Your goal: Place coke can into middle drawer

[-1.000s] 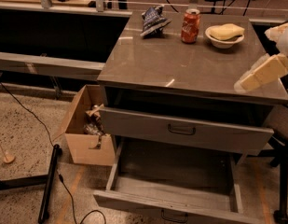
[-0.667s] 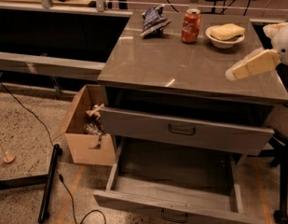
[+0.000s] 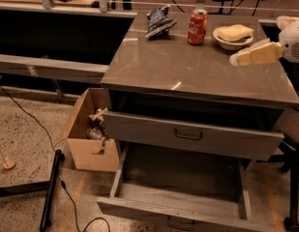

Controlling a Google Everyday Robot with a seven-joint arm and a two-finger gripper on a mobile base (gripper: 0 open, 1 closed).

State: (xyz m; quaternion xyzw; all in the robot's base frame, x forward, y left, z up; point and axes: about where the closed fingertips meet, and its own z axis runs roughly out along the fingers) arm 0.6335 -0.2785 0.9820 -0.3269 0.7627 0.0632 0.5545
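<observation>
The red coke can (image 3: 197, 27) stands upright at the back of the cabinet top (image 3: 187, 66), between a snack bag and a bowl. The middle drawer (image 3: 178, 199) is pulled far out at the bottom of the view, its bare grey floor showing and nothing in it. My gripper (image 3: 237, 59) reaches in from the right over the cabinet top, its cream fingers pointing left. It hangs in front of the bowl, to the right of the can, and is apart from the can.
A dark blue-and-white snack bag (image 3: 158, 21) lies left of the can. A white bowl (image 3: 232, 36) with a yellow item sits to its right. A drawer with a flat front panel (image 3: 187, 135) sits slightly out above the open one. An open cardboard box (image 3: 91, 137) stands left of the cabinet.
My gripper has moved left and farther back over the cabinet top, closer to the bowl and the can. The can and drawers have not moved.
</observation>
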